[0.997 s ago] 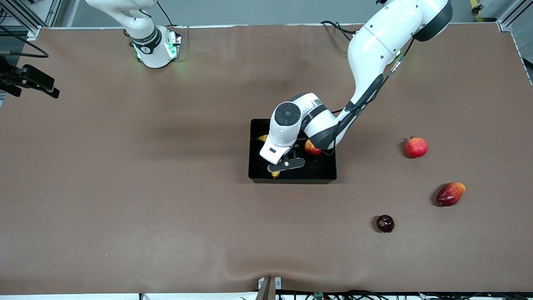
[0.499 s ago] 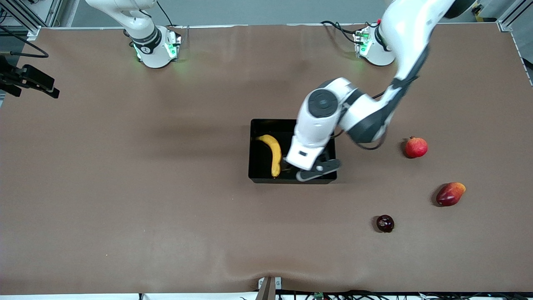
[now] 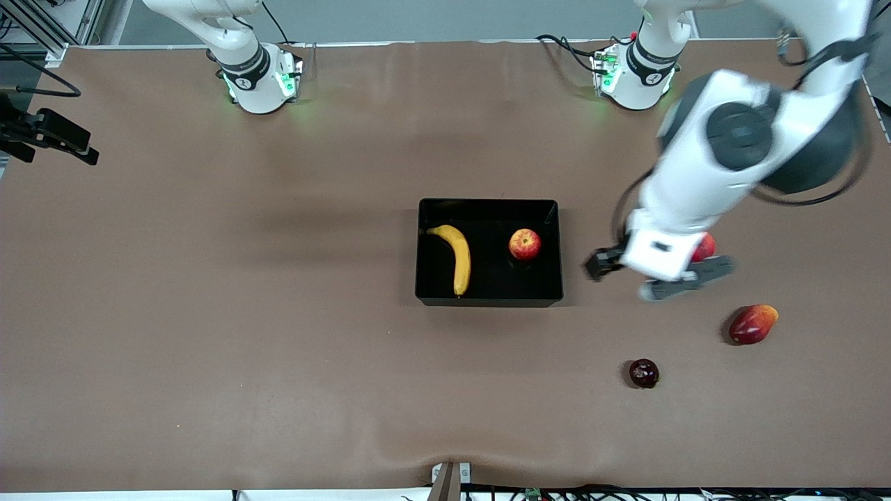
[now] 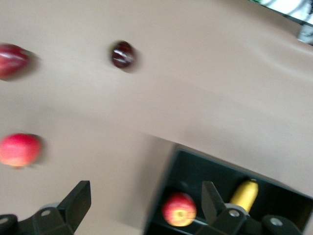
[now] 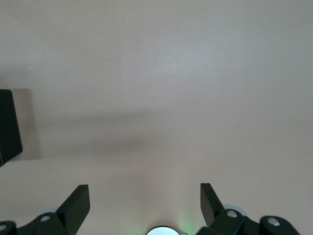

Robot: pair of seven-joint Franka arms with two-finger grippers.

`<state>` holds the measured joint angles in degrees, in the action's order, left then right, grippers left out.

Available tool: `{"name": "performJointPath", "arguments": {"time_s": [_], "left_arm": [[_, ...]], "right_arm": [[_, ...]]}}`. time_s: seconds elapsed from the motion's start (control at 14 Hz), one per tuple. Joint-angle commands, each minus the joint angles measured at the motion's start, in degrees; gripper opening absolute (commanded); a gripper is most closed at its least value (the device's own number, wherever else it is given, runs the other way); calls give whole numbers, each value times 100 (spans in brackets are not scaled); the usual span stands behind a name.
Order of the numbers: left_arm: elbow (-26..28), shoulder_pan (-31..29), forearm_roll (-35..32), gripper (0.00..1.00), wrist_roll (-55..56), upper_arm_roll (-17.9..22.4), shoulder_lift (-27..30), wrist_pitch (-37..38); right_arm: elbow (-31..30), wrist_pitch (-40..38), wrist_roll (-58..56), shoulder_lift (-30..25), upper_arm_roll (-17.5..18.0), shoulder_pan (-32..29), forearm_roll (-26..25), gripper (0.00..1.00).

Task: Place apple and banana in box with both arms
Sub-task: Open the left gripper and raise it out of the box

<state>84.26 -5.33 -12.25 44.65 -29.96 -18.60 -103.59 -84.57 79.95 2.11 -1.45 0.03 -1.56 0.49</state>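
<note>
- Evidently the table [image 3: 209, 313], covered in brown, carries everything, with both arm bases along its robot edge.
- Next in size, the left arm [image 3: 724, 160] hangs over the bare cover between the box and the loose fruit toward its own end of the table; the right arm [image 3: 230, 49] waits near its base.
- Then the box [image 3: 487, 298], a shallow black tray at mid-table, holds both task fruits.
- Inside it the banana [image 3: 456, 254] lies along the wall toward the right arm's end, and the apple [image 3: 525, 244] sits apart from it, toward the left arm's end.
- Judging by that, both placements look done; the step in hand is clearing the left arm away. Doing it well means rising high and swinging wide of the crowned red fruit [image 3: 705, 247] off to one side of the wrist, so nothing gets knocked.
- Smaller bystanders: a red-and-orange fruit [image 3: 753, 323] and a dark purple fruit [image 3: 644, 373], both nearer the front camera, well apart from the box.
- Left gripper [image 4: 145, 205]: jaws spread wide with nothing between them, over bare table beside the box.
- Right gripper [image 5: 145, 204]: jaws likewise spread wide and empty, over bare table with a corner of the box at the edge of its wrist view.
</note>
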Motion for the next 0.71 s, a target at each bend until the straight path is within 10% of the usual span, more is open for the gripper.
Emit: {"name": "performJointPath", "arguments": {"time_s": [0.0,0.64], "left_arm": [[-31,-625,161,100,-639,-71,452,575],[-384,-1857,460,100,-2583,-28,1094,1728]], "right_arm": [[29,-14,79,-22,58,-64,-66,100],[29,-5,79,-22,58,-55,-66,100]]}}
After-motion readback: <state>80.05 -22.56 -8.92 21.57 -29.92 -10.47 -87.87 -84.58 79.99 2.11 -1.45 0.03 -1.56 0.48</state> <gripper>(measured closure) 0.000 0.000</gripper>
